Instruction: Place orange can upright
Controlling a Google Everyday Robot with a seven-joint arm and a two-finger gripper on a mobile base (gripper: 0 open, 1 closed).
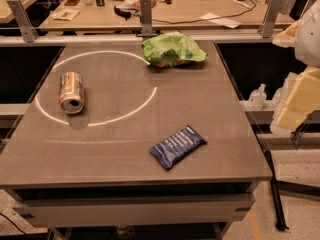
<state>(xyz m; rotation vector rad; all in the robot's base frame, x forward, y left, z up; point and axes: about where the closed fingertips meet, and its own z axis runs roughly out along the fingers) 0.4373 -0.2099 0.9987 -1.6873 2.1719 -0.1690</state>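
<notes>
The orange can point(71, 92) lies on its side at the left of the grey table point(125, 149), with its silver rimmed top and pull-tab hole facing the camera. It rests inside a bright ring of light on the tabletop. My gripper point(296, 104) shows as cream-yellow parts at the right edge of the view, beyond the table's right side and far from the can. It holds nothing that I can see.
A green chip bag point(172, 49) sits at the back middle of the table. A flat blue snack packet point(177, 146) lies front right of centre. A railing point(145, 14) and a cluttered wooden desk point(190, 9) stand behind. A clear bottle point(257, 97) stands low at the right.
</notes>
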